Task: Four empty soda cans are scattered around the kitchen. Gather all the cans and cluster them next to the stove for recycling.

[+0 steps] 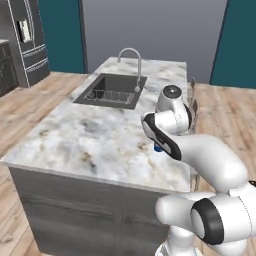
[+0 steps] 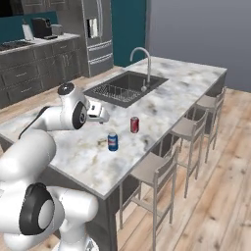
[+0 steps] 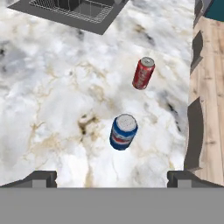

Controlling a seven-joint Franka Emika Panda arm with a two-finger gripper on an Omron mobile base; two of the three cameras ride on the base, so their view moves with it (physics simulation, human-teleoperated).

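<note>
Fingers (image 3: pixel 112 178) spread wide and released, nothing between them; the two dark tips sit at lower left and lower right of the hand view, above the marble table (image 3: pixel 52 109).

Blue can (image 3: pixel 123 132) upright on the table, just above the frame's centre-bottom in the hand view, between the finger tips' lines but clear of both. Silver top, red-white band on the side. In the right base view the same can (image 2: pixel 112 141) stands left of centre, near the table's front edge, with the hand to its upper left.

Red can (image 3: pixel 143 73) upright further on, upper right of centre in the hand view, apart from the blue one. In the right base view it (image 2: pixel 135 124) sits just up and right of the blue can.

Sink (image 2: pixel 123 87) beyond both cans, dark basin with a wire rack inside, curved tap (image 2: pixel 143 61) at its right rim.

Stools (image 2: pixel 157 171) line the table's right side in the right base view.

Far upper left there, dark cabinets and a steel fridge (image 2: pixel 98 29).
</note>
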